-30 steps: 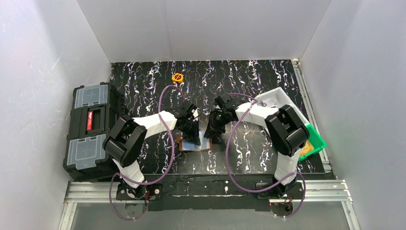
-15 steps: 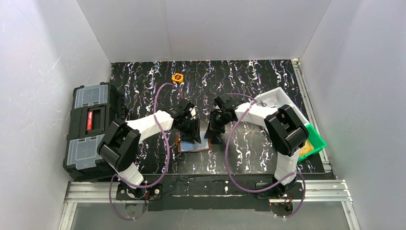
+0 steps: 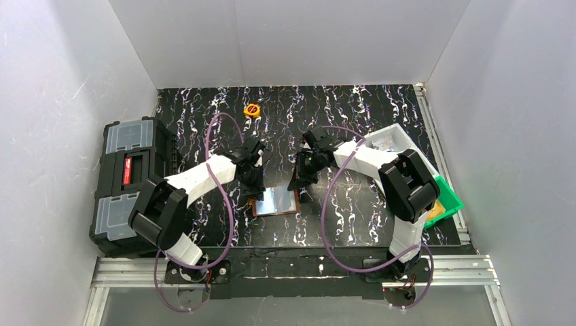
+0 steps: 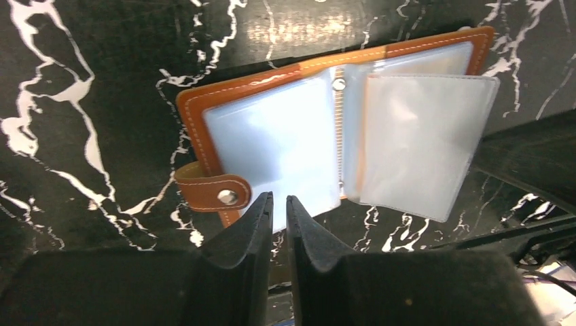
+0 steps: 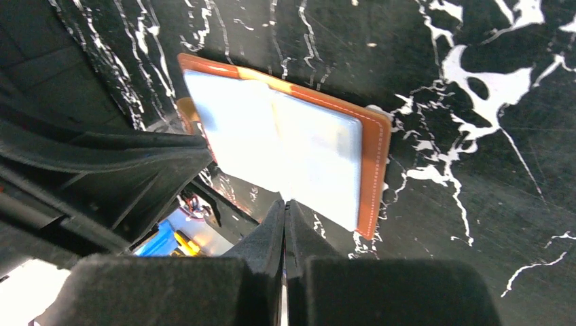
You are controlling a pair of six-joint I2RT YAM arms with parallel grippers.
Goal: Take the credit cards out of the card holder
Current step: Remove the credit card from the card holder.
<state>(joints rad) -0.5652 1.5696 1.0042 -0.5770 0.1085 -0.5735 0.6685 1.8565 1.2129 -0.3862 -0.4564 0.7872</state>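
The tabletop [image 3: 353, 109] is black with white squiggly lines. A brown card holder [image 3: 277, 202] lies open and flat near the middle, shiny clear pockets facing up. A small round orange thing [image 3: 252, 109] sits far back. A white box [image 3: 394, 139] and a green box [image 3: 450, 197] sit at the right edge, and a big black toolbox [image 3: 129, 183] at the left.

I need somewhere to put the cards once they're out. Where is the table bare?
Bare: the near-right stretch between the wallet and the green bin, and the far strip from the orange disc to the white tray. Crowded: the middle, where the left claw and right claw flank the wallet.
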